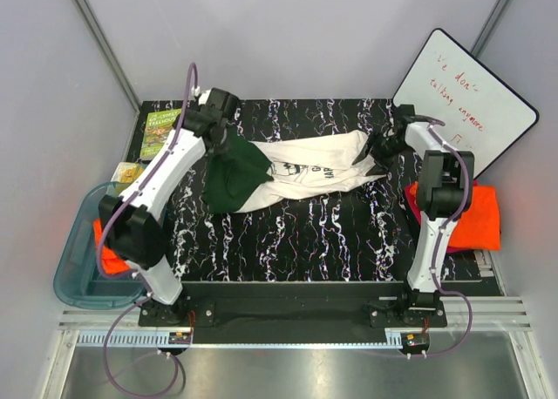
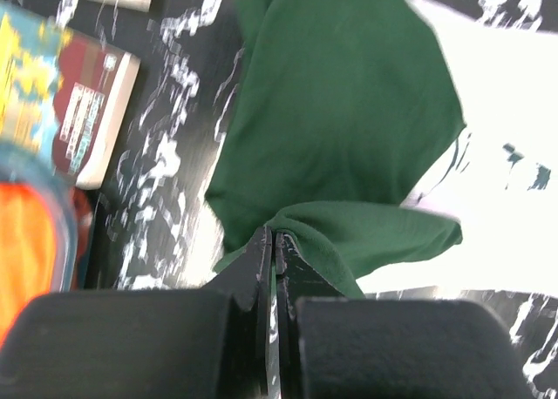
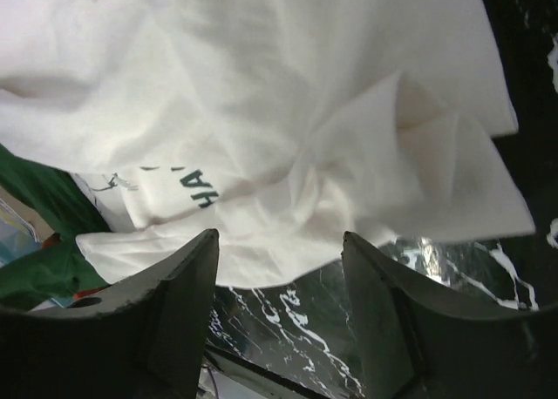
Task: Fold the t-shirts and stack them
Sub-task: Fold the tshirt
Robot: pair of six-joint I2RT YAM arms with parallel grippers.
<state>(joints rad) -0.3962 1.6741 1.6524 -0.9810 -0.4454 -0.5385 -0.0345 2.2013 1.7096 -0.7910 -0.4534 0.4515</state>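
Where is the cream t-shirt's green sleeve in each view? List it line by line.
Top external: green sleeve left of centre, below the left arm's wrist.
Left wrist: fills the centre, its fold pinched in the shut left pincer.
Right wrist: a strip at the left edge.
Shared landmark: the black print beside it.

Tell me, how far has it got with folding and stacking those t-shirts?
Early on. Done: perhaps the orange t-shirt lying flat at the right edge; whether folded, I cannot tell. In hand: the left gripper is shut on the green sleeve of the crumpled cream t-shirt; the right gripper is open by its other end. Left: folding it, stacking, and the orange cloth in the blue bin.
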